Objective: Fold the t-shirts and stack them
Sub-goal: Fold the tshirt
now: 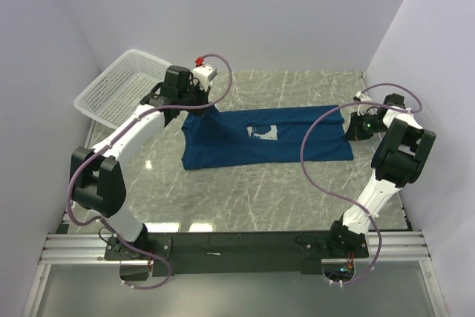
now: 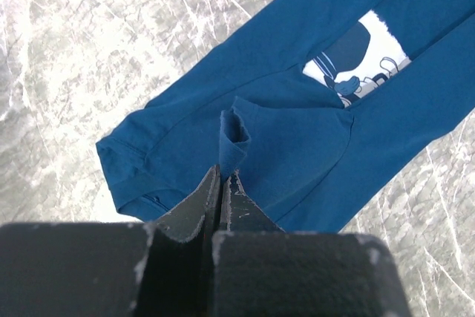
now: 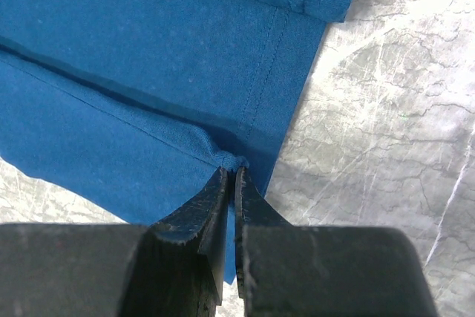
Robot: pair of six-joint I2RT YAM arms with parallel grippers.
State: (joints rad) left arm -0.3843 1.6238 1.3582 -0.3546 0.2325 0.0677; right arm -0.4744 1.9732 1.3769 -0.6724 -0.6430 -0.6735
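A dark blue t-shirt [image 1: 252,139] lies lengthwise across the marble table, partly folded so only a slice of its pale chest print [image 1: 262,132] shows. My left gripper [image 1: 194,103] is shut on a pinch of the shirt's left end; in the left wrist view the cloth [image 2: 234,135] rises into the closed tips [image 2: 225,176] and the print [image 2: 356,61] lies beyond. My right gripper [image 1: 355,122] is shut on the hem at the shirt's right end; the right wrist view shows the bunched hem [image 3: 236,159] between the tips [image 3: 231,172].
A white mesh basket [image 1: 122,87] stands at the back left beside the left arm. Purple-white walls close in both sides and the back. The black base rail [image 1: 237,246] runs along the near edge.
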